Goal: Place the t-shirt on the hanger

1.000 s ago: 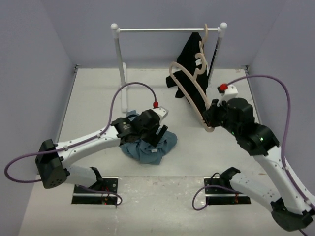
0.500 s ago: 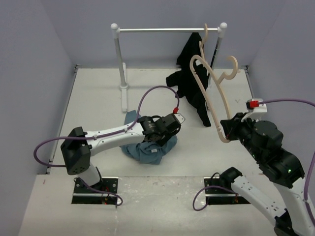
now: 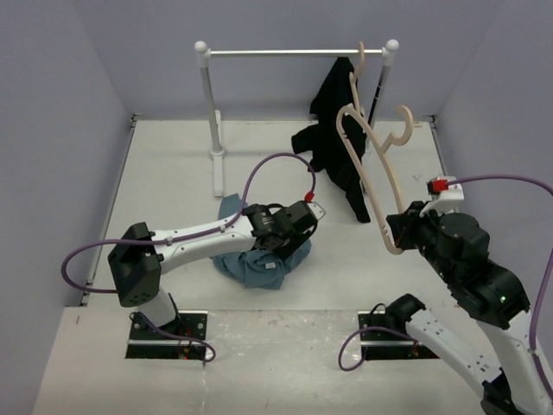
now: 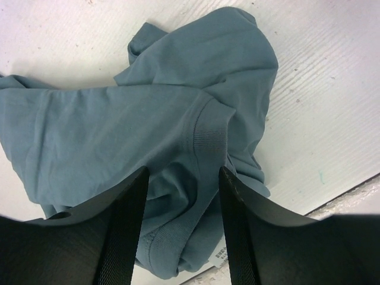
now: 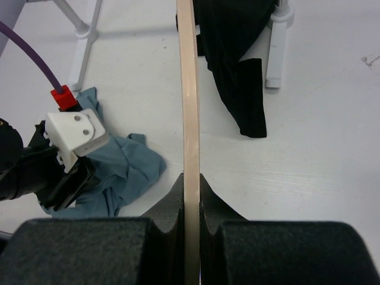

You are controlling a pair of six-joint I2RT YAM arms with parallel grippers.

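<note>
Top view: our blue-grey t-shirt (image 3: 259, 264) sits crumpled at 7 o'clock on the table (image 3: 173, 173), with the left gripper (image 3: 281, 238) right over it. The pale wooden hanger (image 3: 371, 173) is up in the air at 3 o'clock.
Left wrist: here we spot the white label (image 4: 221, 255), plus a ribbed hem (image 4: 208, 136) between the spread jaws.
Right wrist: the right gripper (image 5: 190, 181) is clamped on the hanger, seen edge-on, with the t-shirt at 8 o'clock.

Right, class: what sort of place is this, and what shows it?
Likely a robot lab cell: plain walls around a white table, left arm and right arm bolted on, a clothes rail.
</note>
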